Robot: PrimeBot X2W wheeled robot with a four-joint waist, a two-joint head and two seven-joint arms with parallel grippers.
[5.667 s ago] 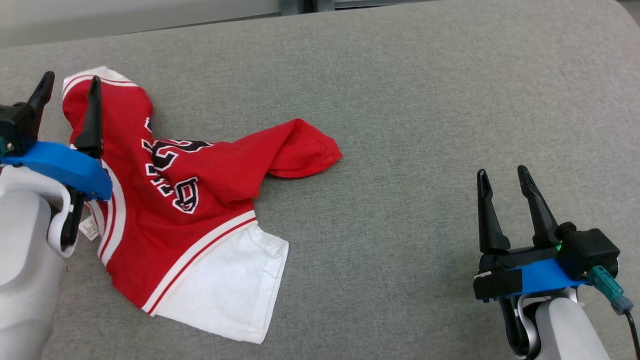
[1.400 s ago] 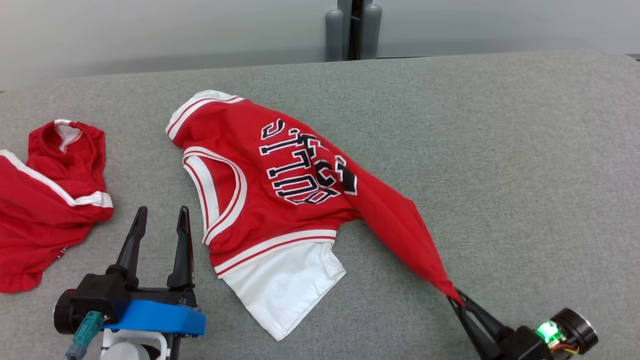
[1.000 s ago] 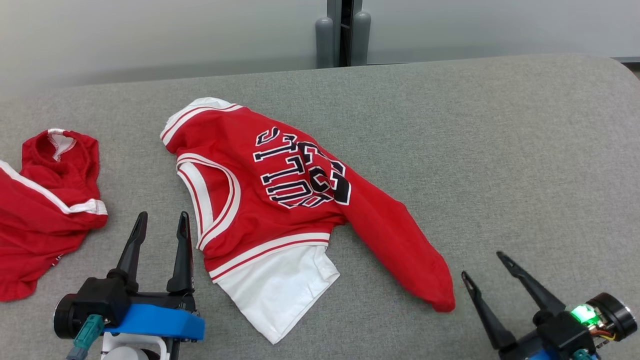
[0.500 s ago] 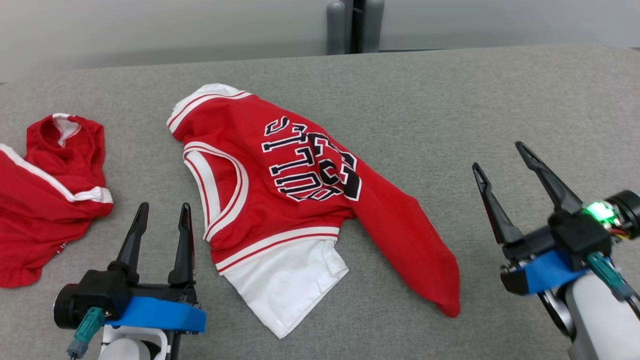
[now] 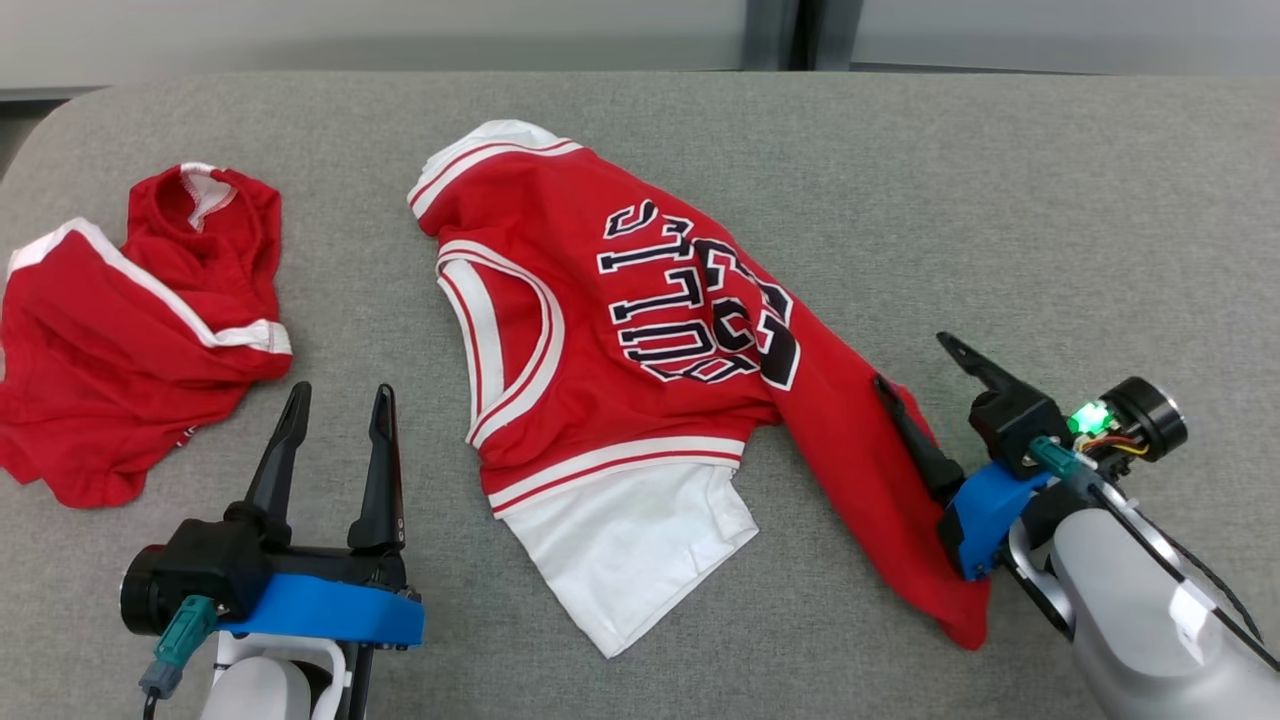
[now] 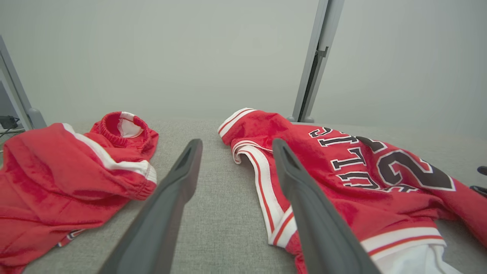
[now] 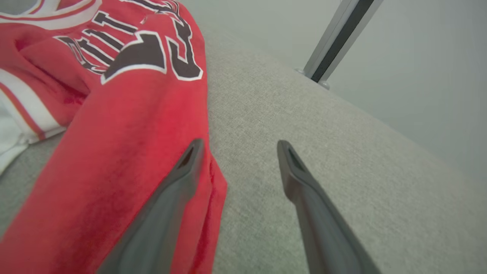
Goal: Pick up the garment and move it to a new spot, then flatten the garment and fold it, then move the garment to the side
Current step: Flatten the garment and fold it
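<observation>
Flattening looks in hand: the right gripper, fingers spread, straddles the crumpled red mesh basketball jersey's right edge, which it must pinch and pull outward.

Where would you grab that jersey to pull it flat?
Probably the bunched red tail of the jersey, at its lower right, taken by the edge from the right. That edge lies free on the table, and the open right gripper straddles it, one finger over cloth, one over table.
</observation>
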